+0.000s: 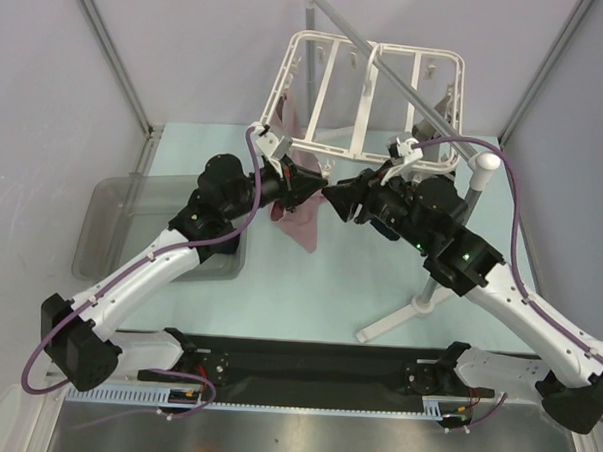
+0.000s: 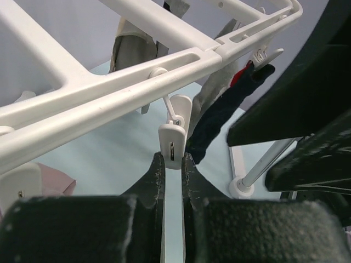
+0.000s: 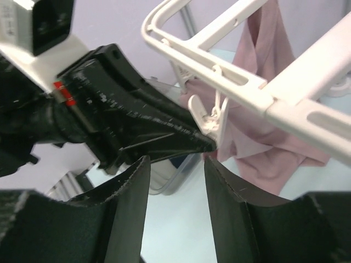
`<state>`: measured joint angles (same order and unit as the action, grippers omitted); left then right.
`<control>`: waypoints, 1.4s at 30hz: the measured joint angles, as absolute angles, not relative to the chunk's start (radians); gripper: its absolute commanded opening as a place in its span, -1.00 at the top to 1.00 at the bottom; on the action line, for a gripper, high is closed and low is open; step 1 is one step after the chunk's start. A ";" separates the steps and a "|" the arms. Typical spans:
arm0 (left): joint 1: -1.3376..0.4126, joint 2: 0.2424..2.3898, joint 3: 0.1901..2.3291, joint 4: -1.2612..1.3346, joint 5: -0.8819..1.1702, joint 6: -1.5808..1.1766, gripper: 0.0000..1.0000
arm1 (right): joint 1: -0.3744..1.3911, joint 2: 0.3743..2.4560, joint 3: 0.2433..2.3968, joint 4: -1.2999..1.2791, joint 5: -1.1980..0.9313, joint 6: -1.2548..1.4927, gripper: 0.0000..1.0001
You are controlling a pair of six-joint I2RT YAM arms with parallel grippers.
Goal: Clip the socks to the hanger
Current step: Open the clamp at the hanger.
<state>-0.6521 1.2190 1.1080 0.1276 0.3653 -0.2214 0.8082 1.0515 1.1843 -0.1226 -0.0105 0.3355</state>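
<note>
The white hanger [image 1: 368,89] hangs from the grey pole. In the left wrist view my left gripper [image 2: 173,158] is shut on the lower end of a small white clip [image 2: 174,143] that dangles from the hanger's front bar [image 2: 137,82]. A dark navy sock [image 2: 219,115] with a red patch hangs just behind this clip, next to a light grey sock [image 2: 211,90]. Another grey sock [image 2: 129,46] hangs farther back. My right gripper [image 3: 176,160] is open and empty, facing the left gripper's fingers [image 3: 153,131] and the clip [image 3: 211,118]. The grippers nearly meet under the frame [image 1: 326,195].
A mauve-pink cloth [image 1: 300,214] hangs from the hanger below the grippers and shows in the right wrist view [image 3: 274,137]. The grey pole stand [image 1: 450,253] has its foot on the table at the right. A clear plastic bin [image 1: 116,228] sits at the left.
</note>
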 measured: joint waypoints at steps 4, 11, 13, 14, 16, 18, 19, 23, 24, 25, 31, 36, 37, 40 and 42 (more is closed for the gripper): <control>-0.654 1.216 1.108 0.113 0.365 -0.228 1.00 | 0.826 1.097 1.195 -0.094 0.052 0.306 -0.01; -0.661 1.216 1.108 0.104 0.365 -0.229 1.00 | 0.858 1.102 1.195 -0.033 0.155 0.255 0.01; -0.662 1.216 1.108 0.104 0.365 -0.231 0.99 | 0.865 1.102 1.195 -0.016 0.179 0.242 0.01; -0.662 1.216 1.108 0.104 0.365 -0.233 1.00 | 0.868 1.103 1.195 -0.011 0.190 0.235 0.01; -0.663 1.216 1.108 0.104 0.365 -0.236 1.00 | 0.869 1.108 1.195 -0.003 0.209 0.226 0.00; -0.665 1.216 1.108 0.104 0.365 -0.237 1.00 | 0.870 1.115 1.195 -0.001 0.223 0.220 0.00; -0.666 1.216 1.108 0.104 0.365 -0.237 1.00 | 0.870 1.121 1.195 -0.001 0.230 0.215 0.00; -0.669 1.216 1.108 0.102 0.365 -0.237 1.00 | 0.871 1.137 1.195 0.000 0.248 0.207 0.00; -0.670 1.216 1.108 0.102 0.365 -0.237 1.00 | 0.873 1.140 1.195 0.001 0.250 0.207 0.00; -0.671 1.216 1.108 0.101 0.365 -0.237 1.00 | 0.874 1.142 1.195 0.002 0.251 0.207 0.00; -0.676 1.216 1.108 0.101 0.356 -0.237 0.99 | 0.881 1.148 1.196 0.024 0.256 0.204 0.00; -0.677 1.216 1.108 0.101 0.343 -0.237 1.00 | 0.883 1.174 1.203 0.028 0.274 0.204 0.04; -0.678 1.216 1.108 0.101 0.343 -0.237 1.00 | 0.884 1.179 1.203 0.028 0.279 0.205 0.06; -0.681 1.216 1.109 0.101 0.341 -0.237 1.00 | 0.889 1.189 1.203 0.032 0.297 0.204 0.12; -0.682 1.216 1.109 0.101 0.338 -0.237 1.00 | 0.891 1.193 1.204 0.036 0.310 0.204 0.13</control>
